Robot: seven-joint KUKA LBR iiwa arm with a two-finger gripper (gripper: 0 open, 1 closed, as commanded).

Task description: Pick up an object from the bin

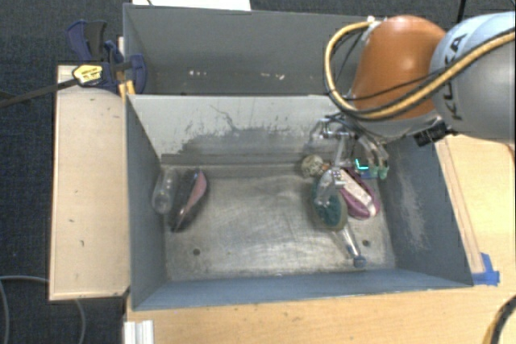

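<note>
My gripper (342,147) hangs low over the right part of the bin, under the orange wrist cover. Directly below it lies a dark teal rounded thing (329,213). A purple and pink thing (359,199) lies against the teal one's right side. A thin grey stem with a bluish tip (352,249) runs from these towards the bin's front. A small tan lump (312,167) sits just left of the gripper, near the back wall. Whether anything is in the gripper is hidden from view.
At the bin's left side lie a clear plastic piece (164,192) and, touching it, a dark thing with a pink edge (190,201). Bare floor stretches between these and the cluster on the right. The arm and its cables cover the bin's back right corner.
</note>
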